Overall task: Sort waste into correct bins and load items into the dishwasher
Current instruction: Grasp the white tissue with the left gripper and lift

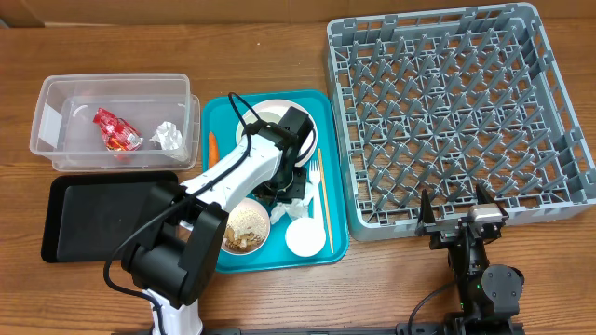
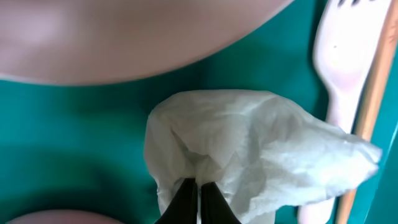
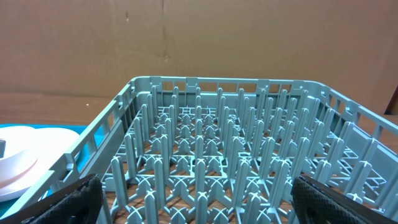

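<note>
as the left gripper [image 2: 199, 200] clamps on the near fold of a crumpled white napkin [image 2: 249, 149], its two dark fingers are pressed together with paper bunched around them. the napkin lies on the teal tray [image 2: 74, 137], toward the tray's right edge, and its far flap touches the white plastic fork [image 2: 348, 56]. the thin wooden stick [image 2: 376, 81] runs just beside the fork, along that same edge. the white round plate [image 2: 124, 31] sits at the tray's far edge, apart from the napkin. from overhead the left arm reaches over the tray middle and hides part of the plate. a white bowl [image 1: 244, 228] with beige food scraps is at the tray's near left corner, and a small white cup [image 1: 304, 237] is at its near right corner. the orange carrot [image 1: 213, 149] lies along the tray's left edge. the clear tub [image 1: 56, 102] stands at the far left of the table and holds a red wrapper [image 1: 116, 130] and a second napkin [image 1: 169, 136], slightly apart. the black tray [image 1: 93, 209] is just nearer than the tub, at the table's left edge. the grey dish rack [image 1: 447, 112] fills the table's far right corner. the right gripper [image 1: 454, 207] is spread wide, holding nothing, at the rack's near edge.
</note>
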### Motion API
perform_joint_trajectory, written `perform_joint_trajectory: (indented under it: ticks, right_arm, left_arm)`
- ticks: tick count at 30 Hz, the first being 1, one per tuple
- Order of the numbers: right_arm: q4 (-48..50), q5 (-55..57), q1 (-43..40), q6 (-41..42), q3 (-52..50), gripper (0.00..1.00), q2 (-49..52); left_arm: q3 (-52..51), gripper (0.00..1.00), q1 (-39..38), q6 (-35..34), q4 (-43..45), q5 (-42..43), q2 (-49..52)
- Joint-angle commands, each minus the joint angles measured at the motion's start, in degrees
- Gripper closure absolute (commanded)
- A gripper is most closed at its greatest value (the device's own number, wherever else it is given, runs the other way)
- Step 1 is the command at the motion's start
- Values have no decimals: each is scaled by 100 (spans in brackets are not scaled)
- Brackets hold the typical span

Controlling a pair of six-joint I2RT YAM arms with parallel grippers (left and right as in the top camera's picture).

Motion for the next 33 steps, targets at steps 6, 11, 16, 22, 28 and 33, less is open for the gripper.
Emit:
perform_joint_trajectory:
  ticks: [6, 11, 16, 22, 28, 33]
  right_arm:
    - [35, -4, -15, -2, -61, 0, -50]
    - [35, -4, -15, -2, -61, 0, -50]
    - [35, -4, -15, -2, -61, 0, -50]
    - [35, -4, -15, -2, -61, 0, -50]
    - [35, -4, -15, -2, -61, 0, -50]
    - [35, -4, -15, -2, -61, 0, -50]
  left_arm:
    - [63, 96, -31, 168, -251, 46, -39]
    - [625, 96, -26, 210, -798, 37, -44]
    - [1464, 96, -24, 334, -1294, -4, -44]
    - [2481, 96, 107, 348, -1681, -157, -44]
    - [3298, 96, 767, 334, -1947, -227, -44]
    - [3482, 96, 1683, 317, -1790, -857, -44]
